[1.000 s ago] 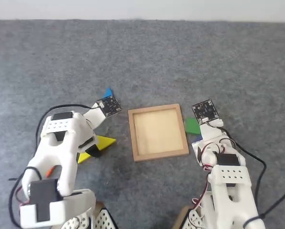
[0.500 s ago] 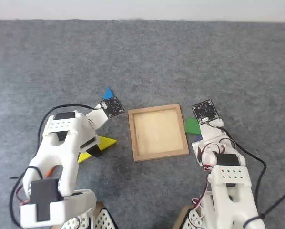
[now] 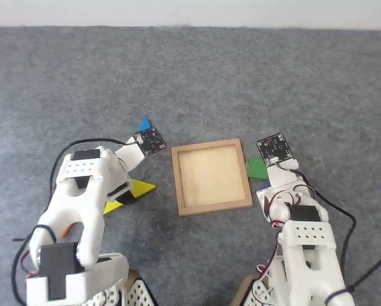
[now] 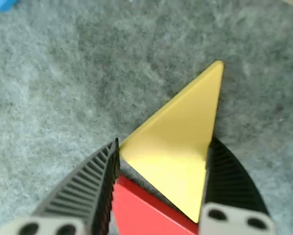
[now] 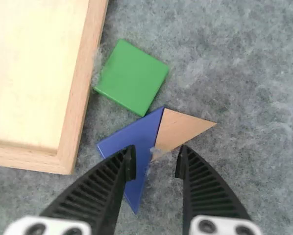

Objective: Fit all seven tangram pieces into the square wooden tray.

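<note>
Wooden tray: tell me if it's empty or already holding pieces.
Empty. The wooden tray has a bare wood floor from edge to edge, and the green square lies outside, beside its rim.

This looks to us like a small robotics lab: two white plastic robot arms (image 3: 82,197) with bare black camera boards (image 3: 274,149) stand on a grey felt-covered table (image 3: 241,83), before a plain white wall (image 3: 190,13).

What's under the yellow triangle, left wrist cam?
Nothing that can be seen; a red piece lies beside the yellow triangle, part of it showing. The rest is out of view; its shape cannot be told.
</note>
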